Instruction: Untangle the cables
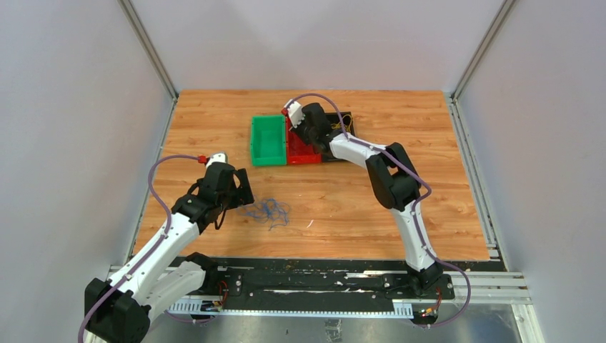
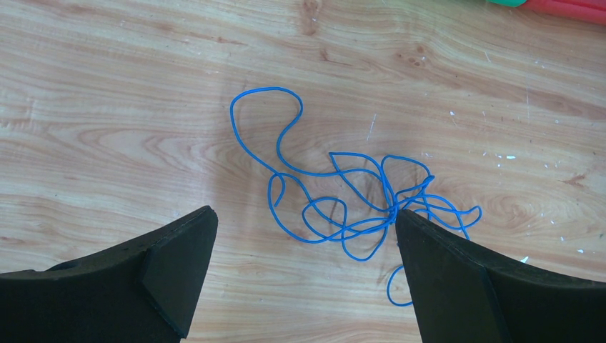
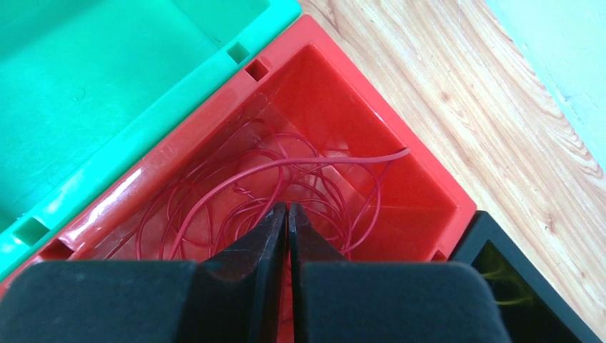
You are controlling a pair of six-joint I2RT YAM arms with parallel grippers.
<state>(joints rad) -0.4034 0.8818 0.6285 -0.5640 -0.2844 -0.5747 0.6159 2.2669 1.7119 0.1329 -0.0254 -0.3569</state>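
Surface: wood-grain table (image 1: 343, 207), pale scuffs and white flecks on it in the left wrist view. Plain grey walls close it in on three sides, with aluminium posts (image 1: 148, 50) at the back corners. A black base plate (image 1: 321, 282) and metal rails run along the near edge, under the arm bases.

Three small bins sit side by side at the far middle: green bin (image 1: 266, 141), red bin (image 1: 304, 153) touching it, and a black bin (image 1: 344, 118) mostly hidden behind the right arm.

Left gripper (image 2: 304, 214): jaws spread wide, holding nothing. I see it low over the boards, pointed at the blue cable (image 2: 336, 204). That cable lies loose on the bare wood left of centre, one big open loop leading into a tight knot of smaller loops. One fingertip (image 2: 414, 229) sits right at the knot and covers part of a strand; I cannot tell if it touches.

Right gripper (image 3: 287, 211): jaws pressed together, only a hairline seam between them. It hangs over the red bin, tips just above the red cable (image 3: 236, 193), which is coiled on the bin floor with one free end arching toward the far wall. I cannot tell whether a strand is caught in the tips.

A faint yellow cable (image 3: 504, 289) shows inside the black bin.
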